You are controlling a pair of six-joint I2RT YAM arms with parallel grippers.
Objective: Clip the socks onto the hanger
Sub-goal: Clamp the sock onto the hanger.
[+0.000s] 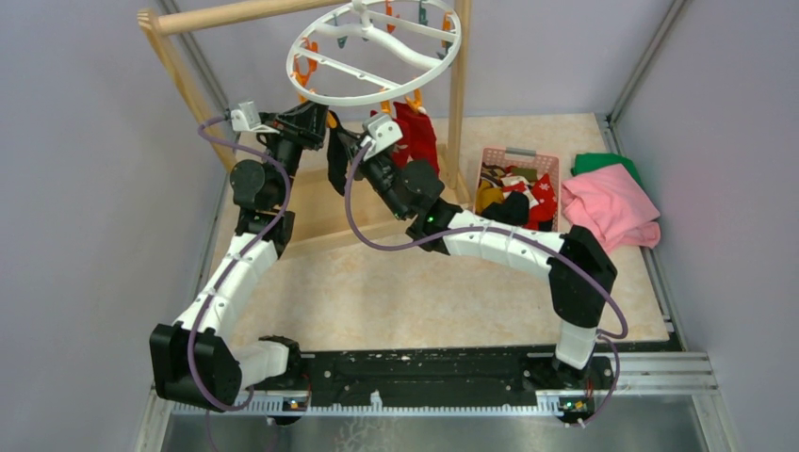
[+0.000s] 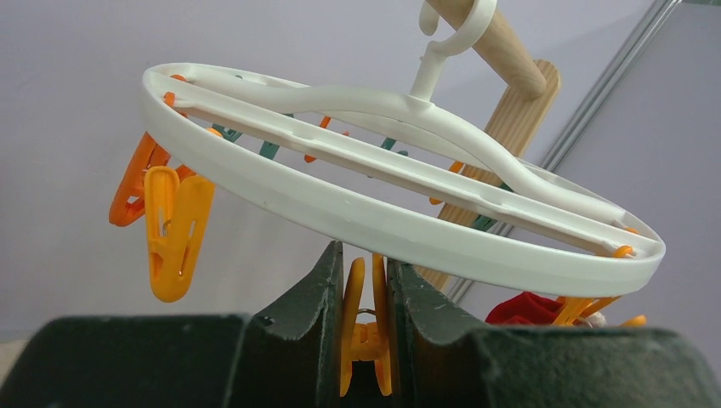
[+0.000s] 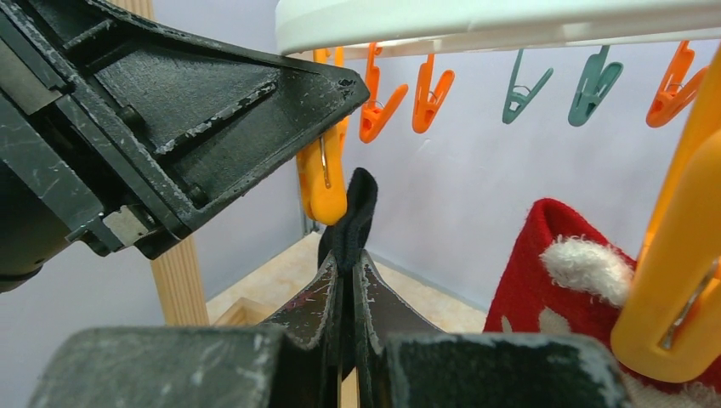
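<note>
The white ring hanger [image 1: 377, 52] hangs from the wooden rack's bar, with orange and teal clips under it. My left gripper [image 2: 366, 263] is shut on the upper end of an orange clip [image 2: 366, 331] just below the ring [image 2: 340, 212]. My right gripper [image 3: 349, 263] is shut on a black sock [image 3: 355, 212] and holds its top edge up against the lower end of that clip [image 3: 323, 187]. I cannot tell whether the sock is inside the clip's mouth. A red sock with white trim [image 3: 553, 289] hangs clipped to the right. Both grippers meet under the ring's near edge [image 1: 339, 141].
A pink basket [image 1: 518, 153] with several more socks stands right of the rack. Folded pink [image 1: 608, 207] and green [image 1: 603, 162] cloths lie further right. The rack's wooden post [image 1: 457, 104] stands just behind the red sock. A big orange clip [image 3: 680, 280] hangs close at the right wrist view's right edge.
</note>
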